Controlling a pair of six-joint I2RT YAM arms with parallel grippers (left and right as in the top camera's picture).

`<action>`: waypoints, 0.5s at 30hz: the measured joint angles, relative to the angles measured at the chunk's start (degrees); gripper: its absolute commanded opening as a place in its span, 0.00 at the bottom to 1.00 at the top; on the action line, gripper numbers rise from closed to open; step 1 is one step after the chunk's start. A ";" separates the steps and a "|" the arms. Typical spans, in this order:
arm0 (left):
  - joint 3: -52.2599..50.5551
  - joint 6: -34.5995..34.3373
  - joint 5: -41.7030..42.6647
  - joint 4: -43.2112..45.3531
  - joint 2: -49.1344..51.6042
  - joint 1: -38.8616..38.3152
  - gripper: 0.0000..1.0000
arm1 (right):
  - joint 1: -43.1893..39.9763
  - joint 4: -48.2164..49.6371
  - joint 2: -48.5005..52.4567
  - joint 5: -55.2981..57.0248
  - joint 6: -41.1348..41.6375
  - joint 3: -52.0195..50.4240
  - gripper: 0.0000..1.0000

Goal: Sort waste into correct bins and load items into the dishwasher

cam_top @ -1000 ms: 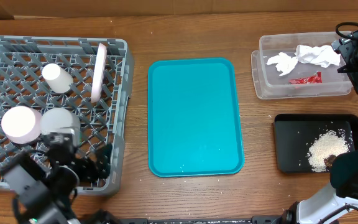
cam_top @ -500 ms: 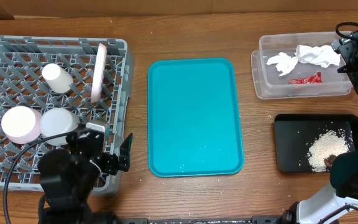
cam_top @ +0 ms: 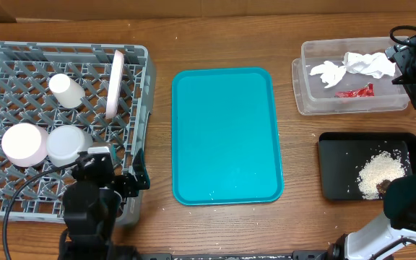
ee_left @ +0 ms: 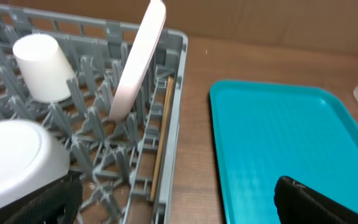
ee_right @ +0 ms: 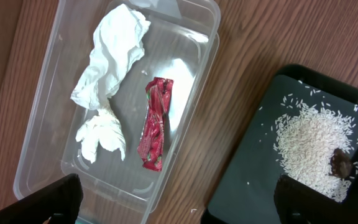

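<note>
Left gripper (cam_top: 119,167), fingers spread and empty, sits at the rack (cam_top: 141,87) corner. The plate (ee_left: 138,62) stands on edge ahead and slightly left of the fingers, its long axis running away from them. Right gripper (ee_right: 185,202), fingers spread, is empty too; the tub (ee_right: 42,124) with the wrapper (ee_right: 154,124) lies ahead-left, the rice (ee_right: 309,143) ahead-right. The left arm is nearer the rack, and the sorting looks complete.

Left arm (cam_top: 89,206) at near left, right arm (cam_top: 415,72) at far right, both jaws wide apart, empty.
</note>
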 measured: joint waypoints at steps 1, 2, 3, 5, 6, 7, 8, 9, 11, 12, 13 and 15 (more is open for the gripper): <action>-1.44 -0.04 -0.17 1.42 -0.76 -0.26 1.00 | 0.00 -0.02 0.00 0.02 0.00 0.00 1.00; -2.93 -0.17 -0.26 2.82 -1.66 -0.37 1.00 | 0.00 -0.07 0.00 0.00 0.00 0.00 1.00; -4.55 -0.22 -0.37 4.15 -2.75 -0.68 1.00 | 0.00 -0.02 0.00 0.00 -0.02 0.00 1.00; -7.58 -0.37 -0.37 6.16 -5.07 -0.87 1.00 | 0.00 -0.07 0.00 0.00 -0.02 0.00 1.00; -9.16 -0.42 -0.46 6.93 -6.56 -1.07 1.00 | 0.00 0.00 0.00 0.00 -0.02 0.00 1.00; -10.25 -0.46 -0.50 7.61 -7.72 -1.07 1.00 | 0.02 -0.04 0.00 0.00 0.00 0.00 1.00; -11.39 -0.50 -0.57 8.22 -9.07 -1.07 1.00 | 0.00 0.00 0.00 0.02 0.00 0.00 1.00; -12.41 -0.63 -0.63 8.76 -10.45 -1.05 1.00 | 0.00 -0.02 0.00 0.00 0.02 0.00 1.00; -13.97 -0.70 -0.83 9.44 -13.03 -1.07 1.00 | 0.02 -0.04 0.00 0.00 0.00 0.00 1.00; -14.62 -0.81 -1.09 9.70 -14.29 -1.05 1.00 | 0.00 0.00 0.00 0.00 -0.02 0.00 1.00; -15.34 -0.83 -1.49 10.08 -15.61 -1.07 1.00 | 0.02 -0.04 0.00 0.00 0.00 0.00 1.00; -17.00 -0.85 -2.54 12.15 -18.10 -1.05 1.00 | 0.00 -0.04 0.00 0.00 -0.04 0.00 1.00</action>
